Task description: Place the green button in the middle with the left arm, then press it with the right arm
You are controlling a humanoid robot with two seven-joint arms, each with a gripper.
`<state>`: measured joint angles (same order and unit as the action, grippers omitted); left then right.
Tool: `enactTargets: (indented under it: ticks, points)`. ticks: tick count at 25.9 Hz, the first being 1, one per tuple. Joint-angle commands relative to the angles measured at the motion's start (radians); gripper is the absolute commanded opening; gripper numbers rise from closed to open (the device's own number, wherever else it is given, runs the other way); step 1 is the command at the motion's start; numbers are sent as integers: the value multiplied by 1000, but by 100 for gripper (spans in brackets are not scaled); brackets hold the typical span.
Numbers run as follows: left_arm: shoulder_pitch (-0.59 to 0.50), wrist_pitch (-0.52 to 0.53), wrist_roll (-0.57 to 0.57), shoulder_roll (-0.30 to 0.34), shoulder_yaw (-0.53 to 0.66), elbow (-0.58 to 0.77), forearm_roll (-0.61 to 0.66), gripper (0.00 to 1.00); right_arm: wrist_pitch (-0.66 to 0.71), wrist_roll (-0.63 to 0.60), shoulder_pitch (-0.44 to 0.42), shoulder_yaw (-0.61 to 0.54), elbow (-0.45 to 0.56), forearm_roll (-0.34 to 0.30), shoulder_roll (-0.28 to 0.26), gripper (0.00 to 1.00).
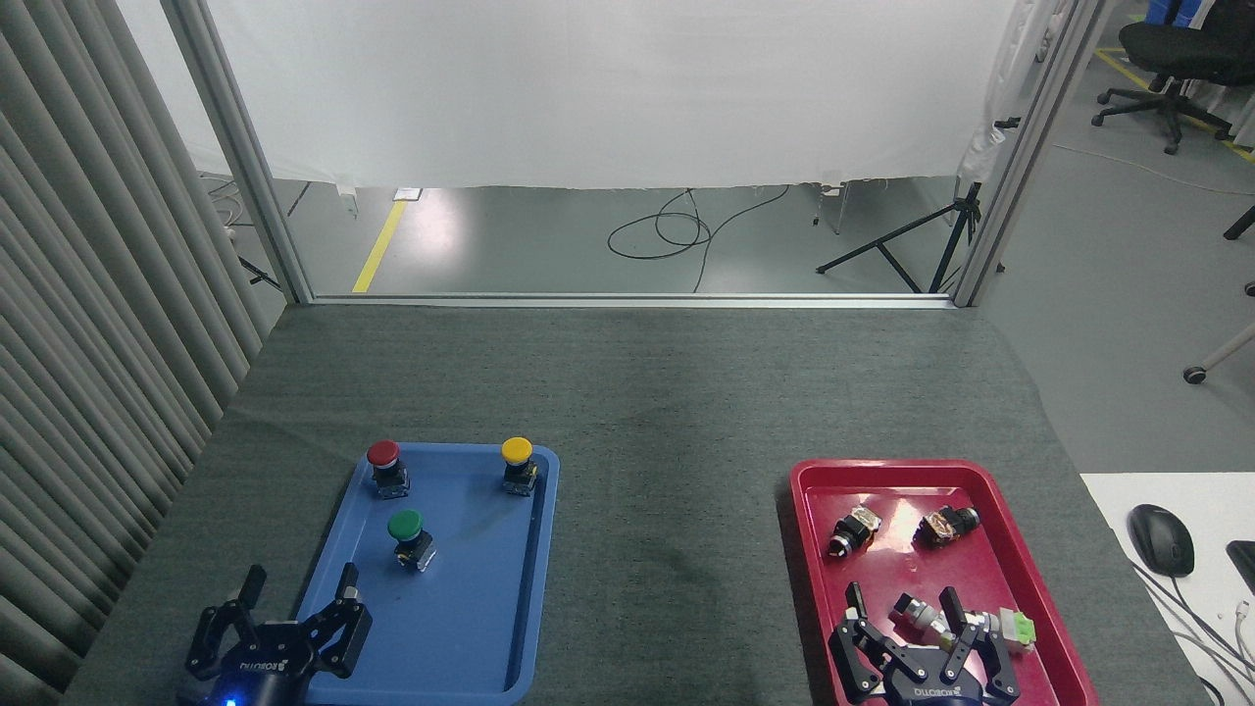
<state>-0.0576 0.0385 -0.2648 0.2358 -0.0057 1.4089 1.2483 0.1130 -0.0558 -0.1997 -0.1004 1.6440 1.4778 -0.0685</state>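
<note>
button [406, 535]: green round cap, black-metal base, upright in blue tray [461, 647] | left fingers [253, 586] wide | right fingers [951, 602] wide

Mat centre [667, 412] bare (seemingly); trays [471, 628] flank it.

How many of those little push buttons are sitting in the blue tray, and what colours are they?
Green button: 1
Red button: 1
Yellow button: 1
Total: 3, all standing apart from one another in the blue tray.
</note>
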Motion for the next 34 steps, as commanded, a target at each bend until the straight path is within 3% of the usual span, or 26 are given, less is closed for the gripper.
enactTargets:
  ticks: [1,34]
  points:
    - [2,1,-4,2,0,-5,0,99,5,1,0,1,-1,-1,1,100]
    - [12,17,7,-1,-4,-45,-3,99,31,1,3,4,16,-2,7,100]
